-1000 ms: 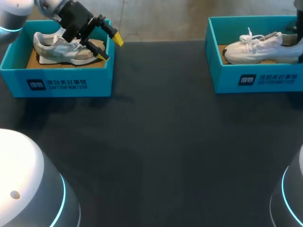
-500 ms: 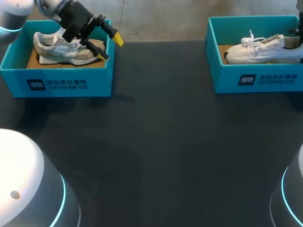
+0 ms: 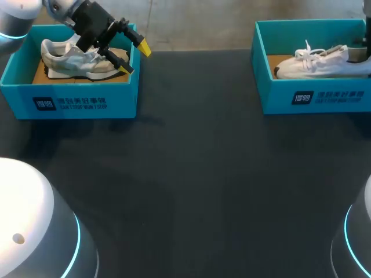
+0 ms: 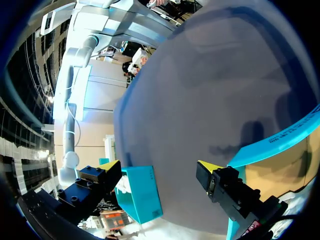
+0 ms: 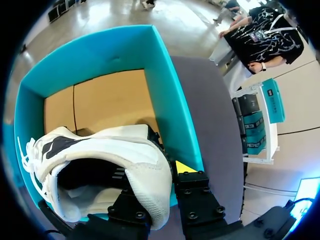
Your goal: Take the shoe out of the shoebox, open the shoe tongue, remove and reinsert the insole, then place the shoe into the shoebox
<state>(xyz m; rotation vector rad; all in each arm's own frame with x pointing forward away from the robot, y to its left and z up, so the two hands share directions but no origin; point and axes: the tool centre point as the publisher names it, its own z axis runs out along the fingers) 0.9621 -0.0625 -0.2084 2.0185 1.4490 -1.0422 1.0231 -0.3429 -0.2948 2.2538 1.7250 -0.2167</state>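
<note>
A white shoe [image 3: 324,62] lies in the teal shoebox [image 3: 313,97] at the far right, toe toward the middle. My right gripper [image 5: 155,186] is shut on the heel of the white shoe [image 5: 100,160], with one finger inside the collar and the other outside against the shoebox wall [image 5: 125,50]. In the head view this gripper is almost out of sight at the edge. A grey-and-white shoe [image 3: 75,58] lies in the left shoebox [image 3: 69,103]. My left gripper [image 3: 134,58] hangs open over that box's right end, holding nothing; its fingertips [image 4: 111,166] stand wide apart.
Dark table [image 3: 191,174] stretches between the two boxes. The left wrist view looks across the table [image 4: 210,90] to the far shoebox [image 4: 142,197]. Two rounded robot bases [image 3: 35,226] sit at the near corners.
The white shoe has moved toward the front wall of the right box and shifted slightly right with my right gripper. The left arm has not moved.
</note>
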